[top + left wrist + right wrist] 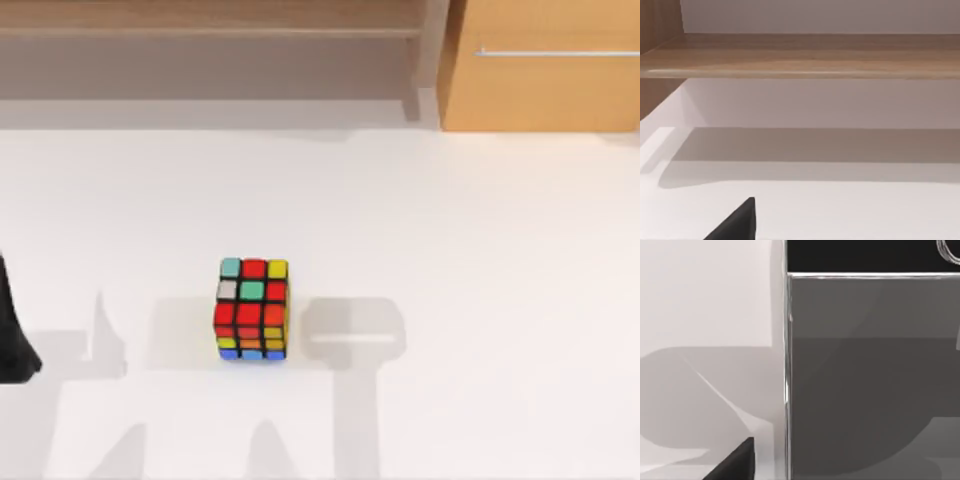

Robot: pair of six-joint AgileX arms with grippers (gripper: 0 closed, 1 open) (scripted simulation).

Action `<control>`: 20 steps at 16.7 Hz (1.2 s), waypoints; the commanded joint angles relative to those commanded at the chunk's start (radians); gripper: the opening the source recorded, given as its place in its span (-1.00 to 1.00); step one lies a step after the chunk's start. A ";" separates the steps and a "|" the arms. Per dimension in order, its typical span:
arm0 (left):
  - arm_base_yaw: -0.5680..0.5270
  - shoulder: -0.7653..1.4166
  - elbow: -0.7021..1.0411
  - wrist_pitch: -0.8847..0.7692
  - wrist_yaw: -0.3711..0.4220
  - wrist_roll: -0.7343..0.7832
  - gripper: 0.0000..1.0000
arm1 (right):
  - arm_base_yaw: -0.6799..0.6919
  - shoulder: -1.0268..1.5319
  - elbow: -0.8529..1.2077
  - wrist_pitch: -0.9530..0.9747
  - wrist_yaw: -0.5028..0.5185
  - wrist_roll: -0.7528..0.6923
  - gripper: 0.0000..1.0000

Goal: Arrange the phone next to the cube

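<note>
Seen from above, the cube (251,310) sits alone on the white table (480,230), a little left of centre and toward the near edge. Its top is mostly red, with teal, yellow, white and green stickers in a black grid. Just to its right, a soft grey rectangular shadow (355,330) lies on the table. Our left arm (12,335) appears as a dark shape at the table's far left edge, well apart from the cube. Behind the table run a wooden shelf (200,20) and, at the right, a wooden cabinet (540,90) with a thin metal handle (555,52). In the right wrist view, the phone (865,380) is very close to the camera, with its dark grey glossy screen, its silver rim (787,365) and part of its round home button (951,250) at one end. A dark piece of our right gripper (737,465) sits beside it. We cannot tell whether that gripper is open, closed or gripping the phone. A dark piece of our left gripper (737,225) hangs over bare table facing the shelf, and we cannot tell its state either.
</note>
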 joint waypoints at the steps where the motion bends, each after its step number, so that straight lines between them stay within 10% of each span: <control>1: 0.000 0.000 0.000 0.000 0.000 0.000 1.00 | 0.000 0.000 0.000 0.000 0.000 0.000 -0.21; 6: 0.000 0.000 0.000 0.000 0.000 0.000 1.00 | 0.000 0.000 0.000 0.000 0.000 0.000 -0.96; 20: 0.000 0.000 0.000 0.000 0.000 0.000 1.00 | -0.001 -0.054 0.046 -0.098 0.000 -0.002 -1.00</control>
